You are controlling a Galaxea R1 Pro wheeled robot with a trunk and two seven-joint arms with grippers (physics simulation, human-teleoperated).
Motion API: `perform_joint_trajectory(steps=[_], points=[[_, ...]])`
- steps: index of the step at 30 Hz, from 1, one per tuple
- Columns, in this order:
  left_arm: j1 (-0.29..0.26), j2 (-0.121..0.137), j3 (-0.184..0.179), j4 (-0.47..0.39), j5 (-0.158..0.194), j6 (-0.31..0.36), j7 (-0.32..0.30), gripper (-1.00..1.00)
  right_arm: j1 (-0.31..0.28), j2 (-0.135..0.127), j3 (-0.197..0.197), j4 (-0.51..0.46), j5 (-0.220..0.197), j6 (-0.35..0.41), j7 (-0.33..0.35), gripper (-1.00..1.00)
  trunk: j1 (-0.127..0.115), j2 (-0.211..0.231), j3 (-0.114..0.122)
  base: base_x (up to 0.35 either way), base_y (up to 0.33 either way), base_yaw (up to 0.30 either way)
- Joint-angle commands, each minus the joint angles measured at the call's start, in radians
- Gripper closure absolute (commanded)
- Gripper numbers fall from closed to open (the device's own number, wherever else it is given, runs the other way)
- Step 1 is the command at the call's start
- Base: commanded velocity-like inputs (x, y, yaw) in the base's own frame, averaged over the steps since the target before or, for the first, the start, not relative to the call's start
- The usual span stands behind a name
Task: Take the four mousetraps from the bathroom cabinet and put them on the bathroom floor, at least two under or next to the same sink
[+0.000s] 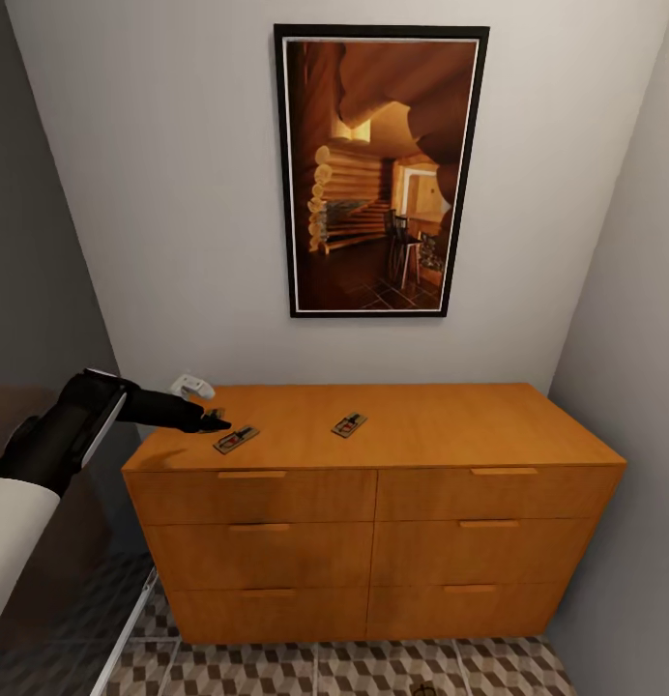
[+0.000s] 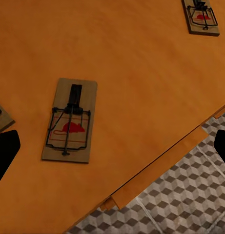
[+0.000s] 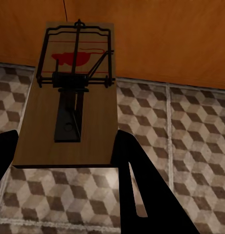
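Observation:
The orange-brown cabinet [image 1: 412, 435] stands against the wall with its drawers shut. Two mousetraps lie flat on its top: one [image 1: 236, 439] near the front left corner, the other [image 1: 349, 424] further right. My left gripper [image 1: 217, 421] hovers open just behind the left mousetrap [image 2: 69, 122]. The corner of a third mousetrap [image 2: 0, 117] shows beside one finger [image 2: 5, 151]. My right gripper [image 3: 66, 146] is shut on another mousetrap [image 3: 73, 97], held above the cube-patterned floor [image 3: 190, 126] in front of the cabinet's wood.
A framed picture [image 1: 381, 169] hangs above the cabinet. A grey wall [image 1: 634, 338] stands close to the cabinet's right end, a dark wall [image 1: 35, 242] to its left. Patterned floor [image 1: 373, 667] runs along the cabinet's front.

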Motion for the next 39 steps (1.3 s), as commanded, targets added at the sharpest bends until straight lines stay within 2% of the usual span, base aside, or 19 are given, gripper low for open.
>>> perform_joint_trajectory(steps=[1, 11, 19, 31, 39], points=[[-0.001, 0.0, -0.001, -0.001, -0.008, 0.004, -0.007, -1.0, -0.001, 0.0, 0.001, 0.001, 0.008, -0.002, -0.006, 1.0, 0.0, -0.001, -0.001, 0.0, 0.0, 0.0], [-0.001, 0.001, -0.001, 0.0, -0.01, 0.004, -0.007, -1.0, -0.001, 0.0, 0.001, 0.001, 0.008, -0.002, -0.005, 1.0, 0.0, -0.001, -0.001, 0.0, 0.0, 0.0], [-0.001, 0.025, -0.001, 0.0, -0.01, 0.004, -0.007, -1.0, -0.001, 0.001, 0.001, 0.001, 0.008, -0.002, -0.005, 1.0, 0.0, -0.001, -0.001, 0.0, 0.0, 0.0], [-0.001, 0.026, -0.002, 0.0, -0.011, 0.004, -0.006, -1.0, -0.001, 0.001, 0.001, 0.001, 0.008, -0.002, -0.005, 1.0, 0.0, -0.001, -0.001, 0.005, 0.0, 0.0], [-0.001, 0.025, -0.006, 0.0, -0.012, 0.004, -0.006, -1.0, 0.0, 0.001, 0.001, 0.001, 0.008, -0.002, -0.005, 1.0, 0.0, -0.001, -0.001, 0.129, 0.0, 0.0]])
